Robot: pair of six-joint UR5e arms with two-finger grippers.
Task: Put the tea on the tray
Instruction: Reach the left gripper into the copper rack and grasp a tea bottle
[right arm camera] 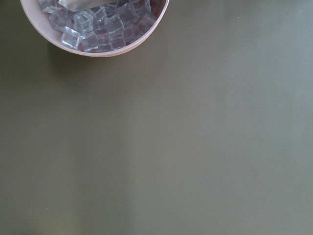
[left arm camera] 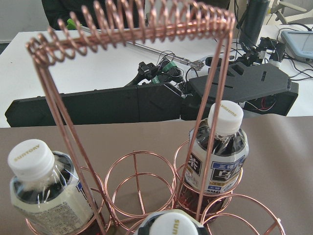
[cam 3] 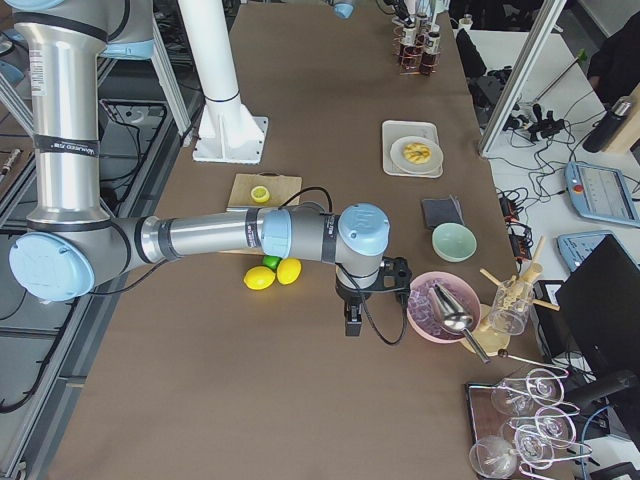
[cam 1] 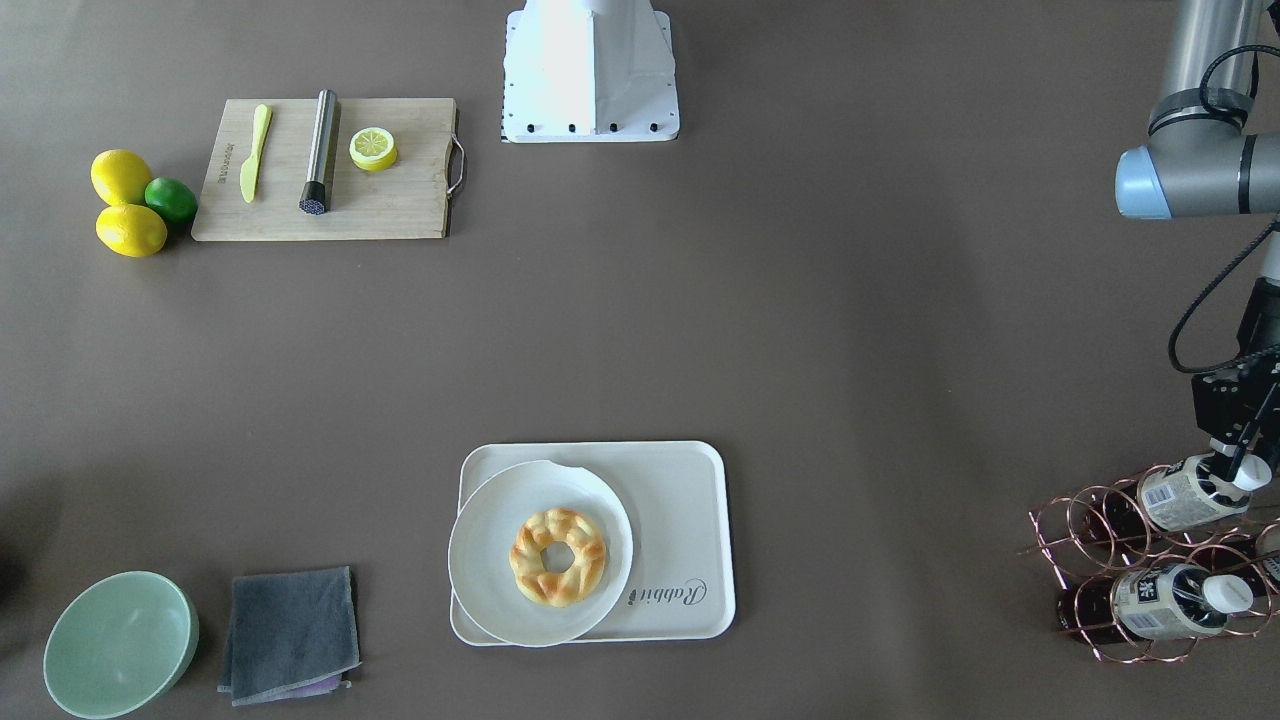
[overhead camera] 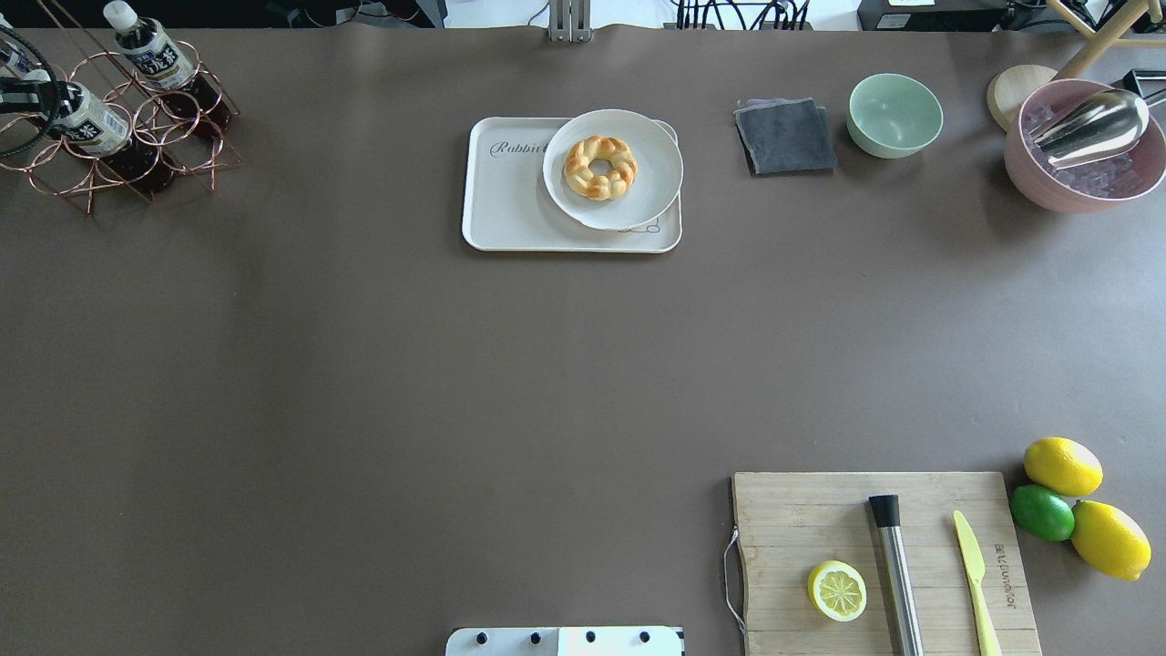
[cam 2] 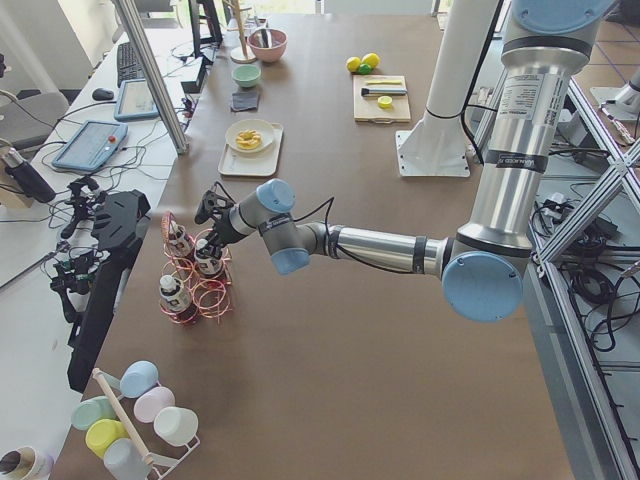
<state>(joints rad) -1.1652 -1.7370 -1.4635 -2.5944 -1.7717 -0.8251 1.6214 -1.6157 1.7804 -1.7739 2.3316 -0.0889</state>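
Tea (cam 1: 1185,497), a small clear plastic bottle of dark brown liquid with a white screw cap and a pale printed label, leans in a copper wire rack (cam 1: 1090,520) at the table's (cam 1: 800,300) left end, among matching bottles (cam 1: 1165,600). One cap (left arm camera: 30,156) reads "SUNTORY". Left claw (cam 1: 1238,462) is at the tea's cap; whether it grips cannot be told. Well apart, across matte brown table, lies the cream tray (cam 1: 690,480), with rounded corners, a raised rim and "Rabbit" script. A round notched plate (cam 1: 490,540) bearing a braided bread ring (cam 1: 557,556) covers the half away from the rack and overhangs the rim; the rack-side half is uncovered. Right claw (cam 3: 352,322) hangs beside a pink bowl (overhead camera: 1066,202) of ice cubes (right arm camera: 93,29); its opening cannot be told.
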